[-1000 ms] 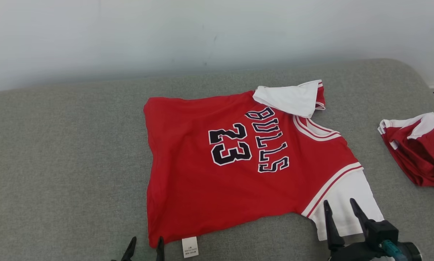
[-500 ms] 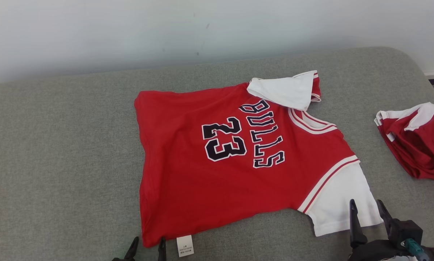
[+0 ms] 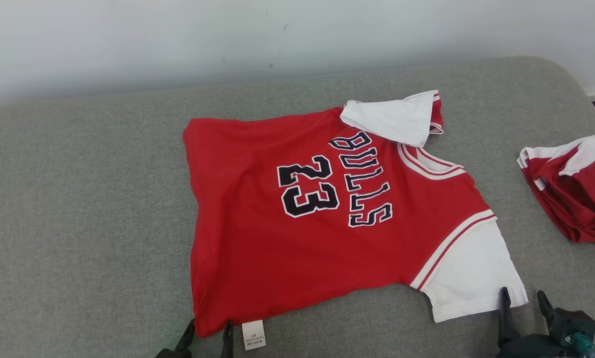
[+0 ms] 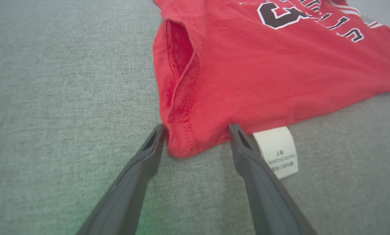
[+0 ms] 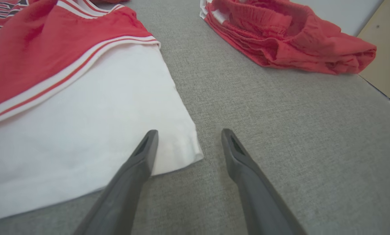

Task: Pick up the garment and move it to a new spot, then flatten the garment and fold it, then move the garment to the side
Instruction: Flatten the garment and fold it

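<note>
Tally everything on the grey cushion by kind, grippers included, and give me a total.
Spread-out jerseys: 1, the red jersey
Bunched-up garments: 1, the red and white bundle
Grippers: 2, the left gripper and the right gripper, both open
Total: 4
</note>
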Available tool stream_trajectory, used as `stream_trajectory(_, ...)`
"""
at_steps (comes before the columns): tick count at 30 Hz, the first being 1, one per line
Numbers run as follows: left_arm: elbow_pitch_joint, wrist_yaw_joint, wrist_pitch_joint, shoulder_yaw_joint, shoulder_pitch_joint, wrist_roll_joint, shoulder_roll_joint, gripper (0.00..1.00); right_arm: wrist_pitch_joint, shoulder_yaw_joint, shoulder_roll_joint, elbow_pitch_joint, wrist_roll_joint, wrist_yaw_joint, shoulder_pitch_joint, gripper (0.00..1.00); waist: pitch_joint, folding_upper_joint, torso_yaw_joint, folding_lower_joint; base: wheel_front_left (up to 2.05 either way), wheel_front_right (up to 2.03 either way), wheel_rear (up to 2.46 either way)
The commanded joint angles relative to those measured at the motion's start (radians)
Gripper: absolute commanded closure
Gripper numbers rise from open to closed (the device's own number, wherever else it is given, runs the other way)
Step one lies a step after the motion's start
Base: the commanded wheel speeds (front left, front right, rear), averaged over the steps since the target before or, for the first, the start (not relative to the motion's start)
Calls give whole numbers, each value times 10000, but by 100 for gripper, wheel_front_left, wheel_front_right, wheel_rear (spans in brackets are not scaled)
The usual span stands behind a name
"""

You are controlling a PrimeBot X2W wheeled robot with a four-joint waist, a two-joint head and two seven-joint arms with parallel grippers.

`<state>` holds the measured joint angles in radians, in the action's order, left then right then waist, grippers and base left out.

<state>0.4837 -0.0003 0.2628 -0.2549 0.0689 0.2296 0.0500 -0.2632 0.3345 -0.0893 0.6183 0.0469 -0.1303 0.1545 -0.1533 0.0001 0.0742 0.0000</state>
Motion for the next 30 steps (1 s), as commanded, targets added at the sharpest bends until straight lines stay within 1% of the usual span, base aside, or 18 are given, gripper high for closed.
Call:
stream_trajectory(1, 56, -64, 26, -19, 126, -80, 6, 0, -8, 10, -35, 74, 90, -5, 154, 0, -35, -1, -14, 0, 0, 0, 0)
stream_trajectory(8, 121, -131, 23, -114, 119, -47, 6, 0, 1, -25, -55, 696, 241, -5, 204, 0, -55, -1, -53, 0, 0, 0, 0)
stream_trajectory(12, 164, -158, 23, -109, 105, -45, 6, 0, 7, -13, -47, 834, 236, -5, 230, 0, -64, -1, -38, 0, 0, 0, 0)
stream_trajectory(14, 211, -188, 23, -135, 117, 13, 4, 0, 10, -22, -46, 863, 253, -5, 254, 9, -78, -1, -21, 0, 0, 0, 0)
stream_trajectory(15, 221, -207, 21, -141, 136, 28, 4, 0, 10, -24, -45, 875, 255, -5, 262, 16, -80, -1, -12, 0, 0, 0, 0)
stream_trajectory(16, 221, -224, 20, -148, 148, 42, 4, 23, 12, -32, -45, 887, 256, -5, 268, 31, -80, -1, -3, 0, 0, 0, 0)
stream_trajectory(17, 200, -243, 20, -152, 159, 54, 2, 52, 12, -38, -44, 894, 250, -5, 273, 38, -81, -1, 5, 0, 0, 0, 0)
stream_trajectory(19, 180, -224, 20, -145, 160, 61, 4, 54, 10, -45, -43, 900, 242, -5, 277, 40, -82, -1, 13, 0, 0, 0, 0)
stream_trajectory(20, 167, -210, 20, -132, 160, 59, 4, 51, 10, -58, -38, 901, 229, -5, 286, 42, -76, -1, 21, 0, 0, 0, 0)
stream_trajectory(21, 158, -200, 20, -117, 152, 65, 4, 52, 10, -75, -31, 902, 212, -5, 295, 52, -71, -1, 30, 0, 0, 0, 0)
stream_trajectory(22, 166, -195, 20, -104, 146, 65, 6, 61, 10, -93, -22, 902, 179, -5, 308, 54, -66, -1, 38, 0, 0, 0, 0)
stream_trajectory(23, 165, -200, 20, -87, 140, 52, 6, 89, 10, -123, -6, 901, 117, -5, 327, 82, -53, -1, 44, 0, 0, 0, 0)
stream_trajectory(24, 150, -215, 20, -68, 120, 31, 6, 100, 9, -158, 0, 890, 78, -5, 331, 100, -27, -1, 47, 0, 0, 0, 0)
stream_trajectory(30, -374, -271, 26, 286, -136, -286, 6, 100, -5, -374, 51, 207, -288, -5, 197, 100, 351, -1, 54, 0, 0, 0, 0)
